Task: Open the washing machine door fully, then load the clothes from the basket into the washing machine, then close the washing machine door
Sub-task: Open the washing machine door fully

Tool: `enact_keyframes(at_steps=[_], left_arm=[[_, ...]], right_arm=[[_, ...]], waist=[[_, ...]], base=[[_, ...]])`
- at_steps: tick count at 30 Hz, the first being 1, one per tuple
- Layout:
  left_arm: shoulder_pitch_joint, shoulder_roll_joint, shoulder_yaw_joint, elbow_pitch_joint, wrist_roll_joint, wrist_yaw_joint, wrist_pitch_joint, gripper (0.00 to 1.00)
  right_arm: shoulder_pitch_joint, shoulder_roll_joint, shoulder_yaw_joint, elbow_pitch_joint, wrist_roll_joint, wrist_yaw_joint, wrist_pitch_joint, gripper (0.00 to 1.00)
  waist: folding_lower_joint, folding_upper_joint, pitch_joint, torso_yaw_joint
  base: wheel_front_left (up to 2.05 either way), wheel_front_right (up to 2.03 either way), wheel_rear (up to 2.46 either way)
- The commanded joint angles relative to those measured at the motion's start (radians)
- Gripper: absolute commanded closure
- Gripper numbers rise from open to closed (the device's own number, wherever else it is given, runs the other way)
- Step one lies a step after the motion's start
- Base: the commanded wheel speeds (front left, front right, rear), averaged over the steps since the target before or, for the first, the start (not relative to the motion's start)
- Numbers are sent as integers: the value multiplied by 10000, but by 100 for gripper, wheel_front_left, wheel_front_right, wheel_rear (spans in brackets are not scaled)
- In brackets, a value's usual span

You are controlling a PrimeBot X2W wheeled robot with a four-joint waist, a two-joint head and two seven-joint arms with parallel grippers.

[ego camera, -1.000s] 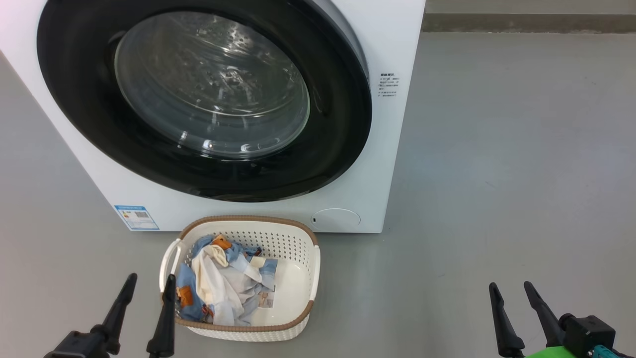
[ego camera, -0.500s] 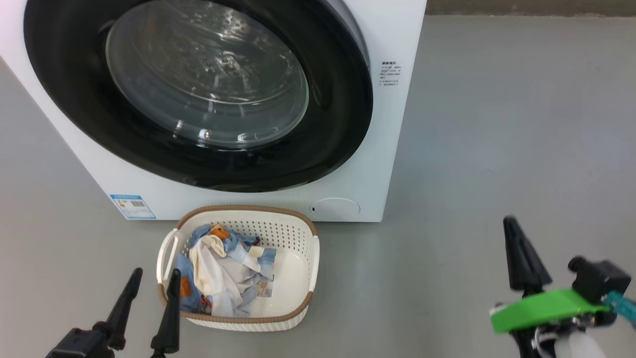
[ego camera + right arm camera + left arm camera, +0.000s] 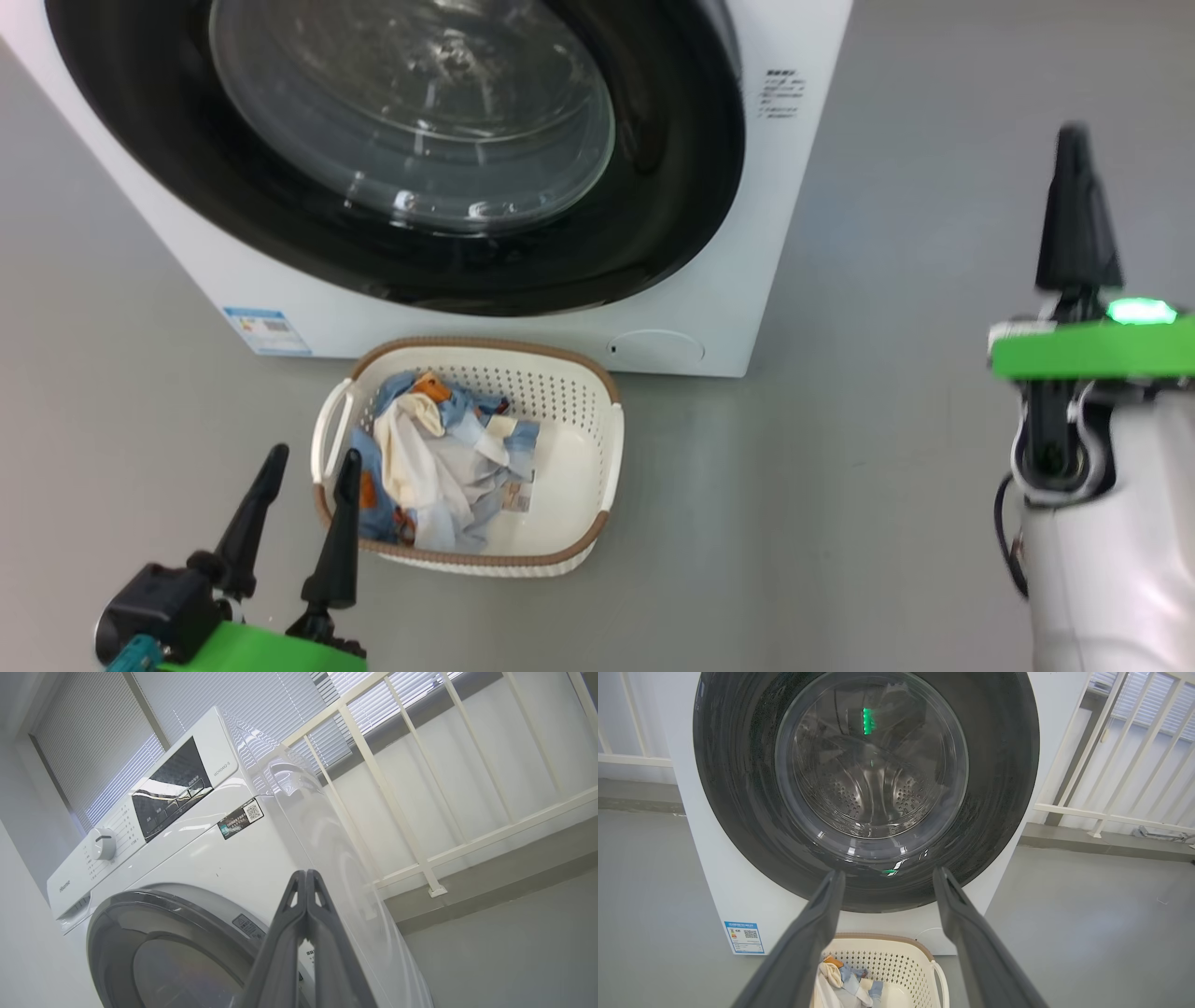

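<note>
As door (image 3: 667, 187) sits closed | basket (image 3: 611, 448) before it | left pincer (image 3: 315, 454) apart | right pincer (image 3: 306, 875) together

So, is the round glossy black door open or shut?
Shut: the glossy black round door lies flush on the boxy white washing machine.

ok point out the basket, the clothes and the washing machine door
the basket (image 3: 569, 490), head view, bare inside bottom
the clothes (image 3: 431, 471), head view, pale fabric in the middle of the pile
the washing machine door (image 3: 411, 112), head view, glass window at its centre
</note>
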Motion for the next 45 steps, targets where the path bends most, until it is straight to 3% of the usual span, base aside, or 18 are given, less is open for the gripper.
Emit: enact_keyframes(at_steps=[1, 7, 10, 17, 18, 24, 34, 45], left_arm=[[-523, 241, 265, -294, -144, -31, -122, 0], [-832, 352, 109, -288, -279, -31, -122, 0], [-944, 390, 53, -283, -336, -31, -122, 0], [-1119, 461, -100, -277, -436, -31, -122, 0], [-1119, 461, -100, -277, -436, -31, -122, 0], [-1248, 583, -247, -288, -488, -31, -122, 0], [-1466, 692, -626, -314, -555, -31, -122, 0], [-1459, 768, -930, -442, -645, -31, -122, 0]], right_arm=[[-654, 26, 250, -321, 186, -9, -46, 100], [-1772, -155, 384, -40, 976, -9, -46, 100], [-2229, -391, 749, 427, 1959, -9, -46, 100], [-3171, -1724, 2361, 1454, 5276, -9, 260, 100], [-3171, -1724, 2361, 1454, 5276, -9, 260, 100], [-3868, -2732, 3282, 2042, 7365, -9, 1572, 100], [-4734, -3515, 4109, 2743, 9018, -9, 3483, 100], [-5420, -3569, 4333, 3455, 10017, -9, 5385, 100]], waist=[[0, 0, 341, 282], [0, 0, 724, 612], [0, 0, 873, 759], [0, 0, 1173, 1049], [0, 0, 1173, 1049], [0, 0, 1431, 1238], [0, 0, 1757, 1480], [0, 0, 2022, 1661]], base=[[0, 0, 0], [0, 0, 0], [0, 0, 0], [0, 0, 0], [0, 0, 0], [0, 0, 0], [0, 0, 0], [0, 0, 0]])
